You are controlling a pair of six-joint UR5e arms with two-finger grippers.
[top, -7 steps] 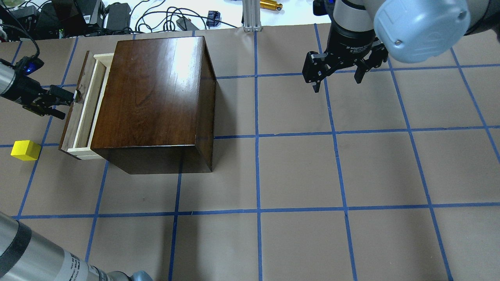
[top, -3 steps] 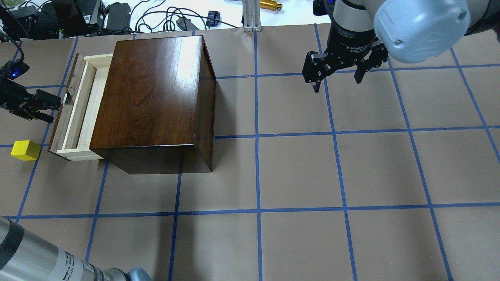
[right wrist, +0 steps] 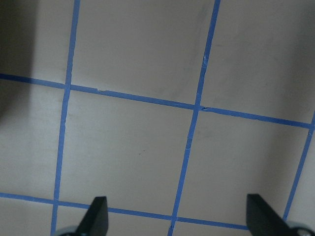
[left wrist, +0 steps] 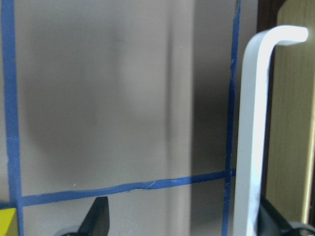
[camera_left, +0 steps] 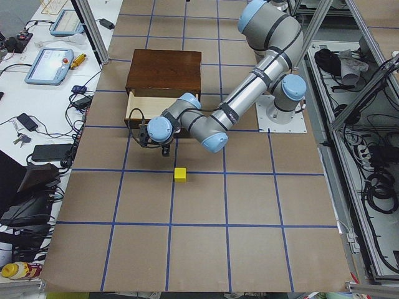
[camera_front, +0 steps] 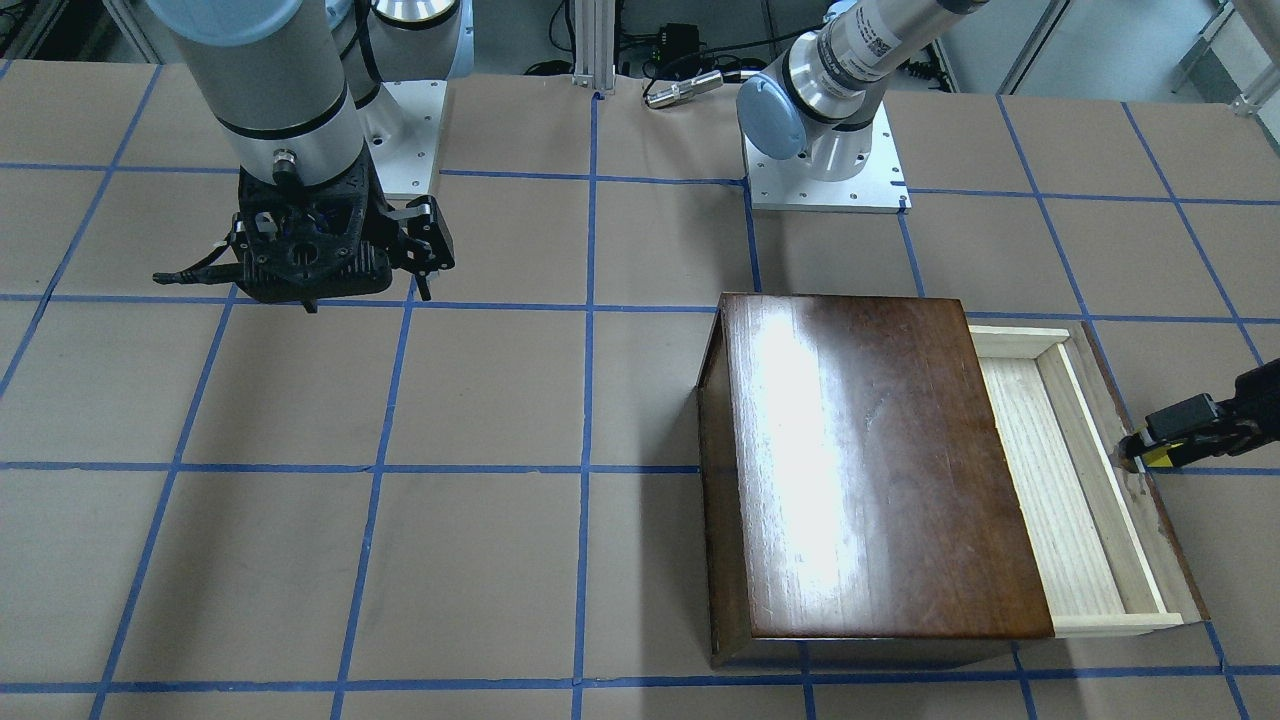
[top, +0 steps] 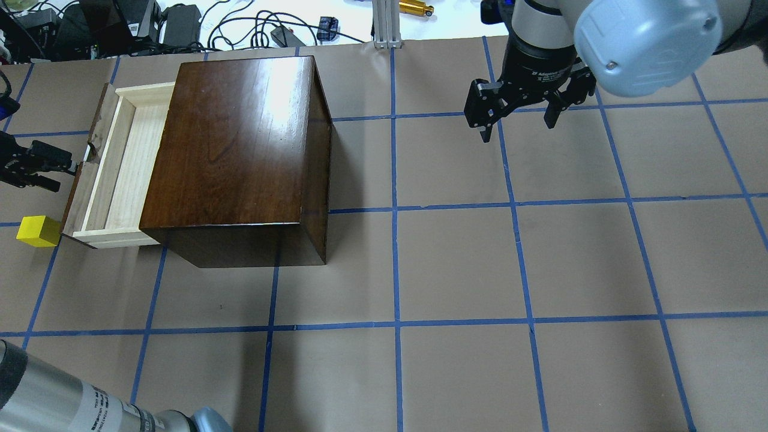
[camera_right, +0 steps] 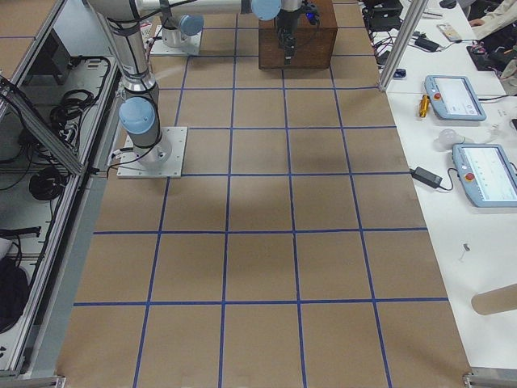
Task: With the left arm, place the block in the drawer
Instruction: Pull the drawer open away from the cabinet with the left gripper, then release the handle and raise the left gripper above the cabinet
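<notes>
The yellow block [top: 38,231] lies on the table at the far left, right beside the near corner of the drawer's front panel; it also shows in the exterior left view [camera_left: 180,175]. The drawer [top: 123,168] stands pulled out to the left of the dark-brown box [top: 234,150], and its pale inside is empty. My left gripper [top: 65,171] is at the middle of the drawer front. In the left wrist view its fingers [left wrist: 97,221] are spread wide, with the white handle [left wrist: 251,137] just inside the right finger. My right gripper [top: 517,117] hangs open and empty at the far right.
Blue tape lines grid the brown table [top: 456,264]. Cables and devices [top: 180,24] lie beyond the far edge. My left arm's forearm [top: 54,402] crosses the near left corner. The right arm's elbow [top: 648,42] hangs over the far right.
The drawer has slid further out to the left, with my left gripper moving left at its handle. Its front corner has come up beside the block. The right arm has not moved.
</notes>
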